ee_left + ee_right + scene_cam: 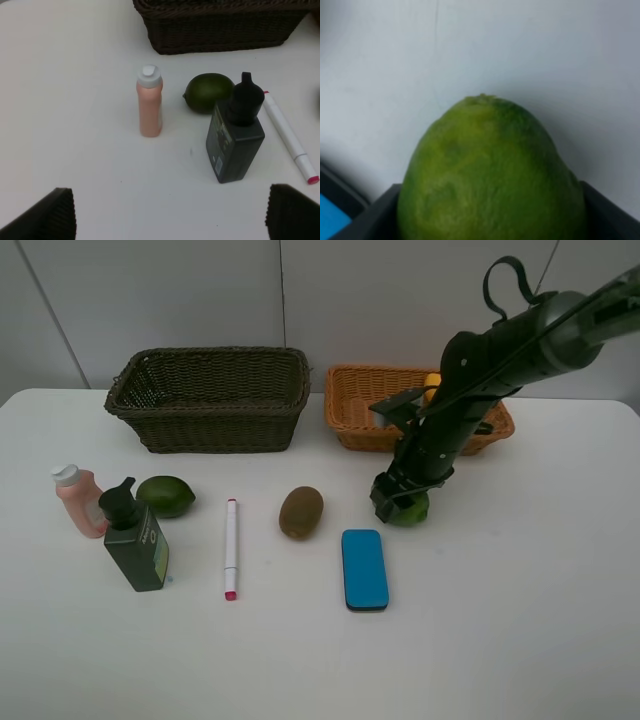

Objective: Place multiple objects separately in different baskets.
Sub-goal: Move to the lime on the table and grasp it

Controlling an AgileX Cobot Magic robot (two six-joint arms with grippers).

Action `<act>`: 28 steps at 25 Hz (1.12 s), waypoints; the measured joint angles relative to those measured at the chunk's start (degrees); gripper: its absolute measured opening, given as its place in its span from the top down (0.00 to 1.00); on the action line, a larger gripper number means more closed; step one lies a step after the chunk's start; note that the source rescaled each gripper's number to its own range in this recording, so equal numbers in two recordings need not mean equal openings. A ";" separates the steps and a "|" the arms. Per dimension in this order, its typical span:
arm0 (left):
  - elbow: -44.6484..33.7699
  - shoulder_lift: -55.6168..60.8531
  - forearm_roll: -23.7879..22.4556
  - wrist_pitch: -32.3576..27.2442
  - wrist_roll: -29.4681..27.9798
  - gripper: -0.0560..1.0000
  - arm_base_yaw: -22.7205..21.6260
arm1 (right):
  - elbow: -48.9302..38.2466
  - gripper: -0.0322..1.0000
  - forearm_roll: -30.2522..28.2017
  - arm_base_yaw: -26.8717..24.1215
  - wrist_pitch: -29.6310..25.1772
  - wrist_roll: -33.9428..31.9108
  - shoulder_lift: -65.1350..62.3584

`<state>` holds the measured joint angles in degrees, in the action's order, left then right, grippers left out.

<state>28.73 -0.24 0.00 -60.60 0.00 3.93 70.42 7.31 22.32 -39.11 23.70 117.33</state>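
R arm (480, 370) angled down from back right; R gripper (400, 505) jaws against both sides of green fruit (490, 175). L gripper (170, 205) jaws wide apart.

Legible text, brands, numbers, signs: we read none in any view. Sole candidate we list: dark green pump bottle (236, 150), bearing a label (218, 142) of pale small print on its side, which we find too small and blurred to make out

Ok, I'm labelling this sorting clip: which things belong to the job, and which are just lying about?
Job: dark basket, tan basket, mango inside it, green fruit in the right gripper, second green fruit, kiwi, blue eraser, marker, pink bottle, pump bottle.
Lying about: nothing else, only the table.
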 joint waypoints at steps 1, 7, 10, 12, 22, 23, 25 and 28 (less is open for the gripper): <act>0.00 0.00 0.00 0.00 0.00 0.00 0.00 | 0.00 0.61 0.06 0.00 0.00 -0.05 0.00; 0.00 0.00 0.00 0.00 0.00 0.00 0.00 | 0.00 0.61 -0.85 0.00 0.00 -0.41 0.00; 0.00 0.00 0.00 0.00 0.00 0.00 0.00 | 0.00 0.61 -0.87 0.00 0.00 -0.45 0.00; 0.00 0.00 0.00 0.00 0.00 0.00 0.00 | 0.00 0.61 -0.93 0.00 0.00 -0.45 0.00; 0.00 0.00 0.00 0.00 0.00 0.00 0.00 | -0.07 0.61 -1.00 0.00 -2.23 -0.52 -1.88; 0.00 0.00 0.00 0.00 0.00 0.00 0.00 | -0.07 0.61 -1.00 0.00 -2.76 -0.54 -2.43; 0.00 0.00 0.00 0.00 0.00 0.00 0.00 | -0.07 0.61 -1.00 0.00 -3.68 -0.59 -3.51; 0.00 0.00 0.00 0.00 0.00 0.00 0.00 | -0.07 0.61 -1.00 0.00 -5.03 -0.62 -5.75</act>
<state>28.73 -0.24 0.00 -60.60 0.00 3.93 70.35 6.31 22.32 -44.15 23.08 111.58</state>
